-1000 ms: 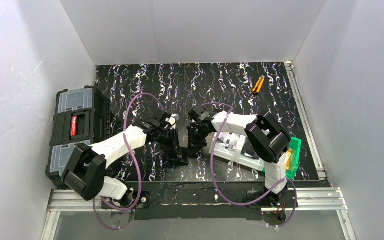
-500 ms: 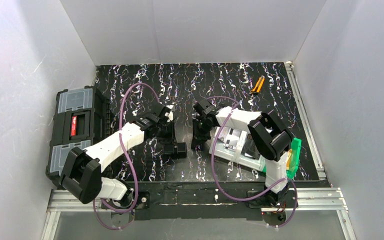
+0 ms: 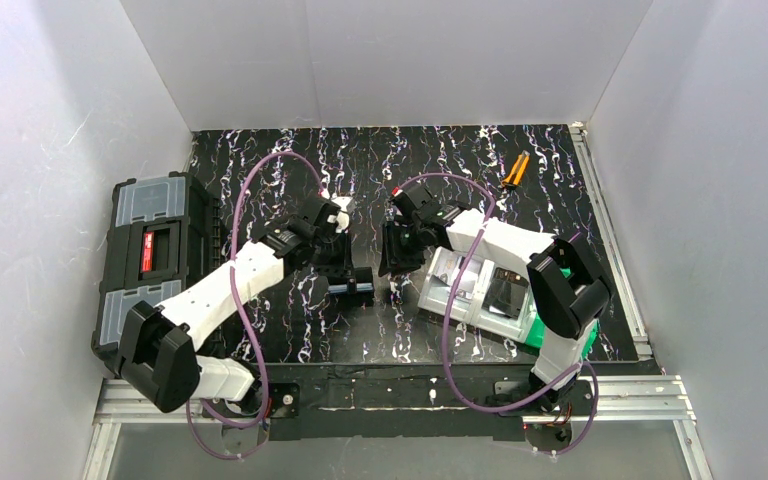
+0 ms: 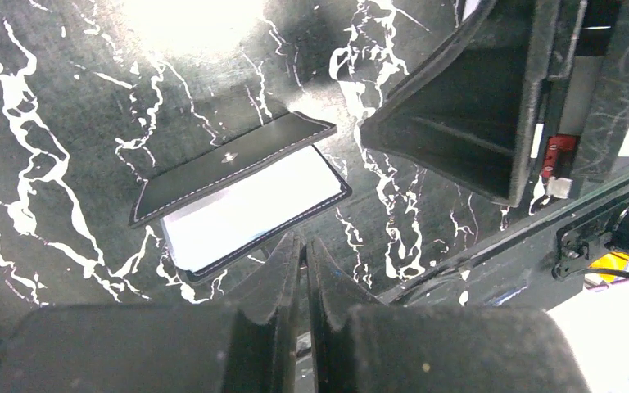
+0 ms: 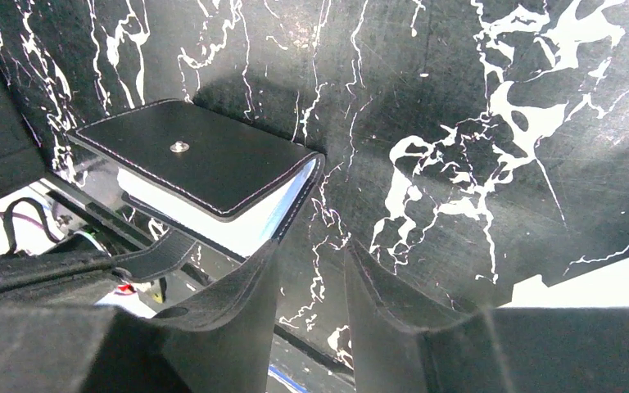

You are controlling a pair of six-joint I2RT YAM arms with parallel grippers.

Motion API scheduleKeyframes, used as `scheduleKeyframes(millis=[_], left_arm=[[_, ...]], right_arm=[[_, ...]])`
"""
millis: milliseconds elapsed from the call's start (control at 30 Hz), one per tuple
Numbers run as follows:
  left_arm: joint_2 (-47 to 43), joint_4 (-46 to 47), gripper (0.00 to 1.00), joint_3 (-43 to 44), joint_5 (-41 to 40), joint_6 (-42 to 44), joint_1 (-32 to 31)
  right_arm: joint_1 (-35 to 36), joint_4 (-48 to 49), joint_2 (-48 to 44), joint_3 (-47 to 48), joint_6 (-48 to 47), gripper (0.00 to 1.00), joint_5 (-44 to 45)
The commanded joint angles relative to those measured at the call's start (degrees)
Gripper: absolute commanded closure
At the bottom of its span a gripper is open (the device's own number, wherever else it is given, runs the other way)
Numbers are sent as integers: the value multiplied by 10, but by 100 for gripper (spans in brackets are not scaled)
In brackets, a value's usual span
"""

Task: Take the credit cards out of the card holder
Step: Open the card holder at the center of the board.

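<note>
Card holder [image 5: 213, 168] lies ajar (dot [image 5: 179, 146] up) on marbled table [image 5: 459, 98].

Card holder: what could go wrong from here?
1. The card holder lies loose and only half open, gripped by neither hand; a push could slide it or fold it shut.
2. The left hand, shut, and the right hand, open, sit close on either side of it; reaching in together, they could collide.
</note>
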Motion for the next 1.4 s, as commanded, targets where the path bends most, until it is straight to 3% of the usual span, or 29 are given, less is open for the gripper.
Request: scheduleKeyframes(millis=[0, 100, 400, 567, 700, 933, 1233, 1367], left_arm=[[-25, -31, 100, -9, -24, -23, 3], [-23, -31, 100, -26, -36, -40, 3], [-52, -84, 100, 0, -131, -11, 3], [-59, -82, 100, -2, -136, 7, 5], [-57, -79, 100, 0, -131, 9, 9], [-61, -72, 100, 7, -118, 13, 18], [-45, -70, 100, 33, -95, 29, 28], [-38, -74, 100, 41, -91, 32, 31]], right_arm=[[0, 1, 1, 14, -15, 57, -1], [1, 13, -6, 4, -14, 56, -17], [9, 50, -27, -14, -39, 40, -51], [32, 94, -42, -7, -82, 27, -74], [45, 125, -39, 6, -111, 24, -85], [56, 117, 10, 36, -123, 38, -71], [56, 123, 37, 36, -123, 42, -63], [55, 120, 41, 30, -104, 66, -30]])
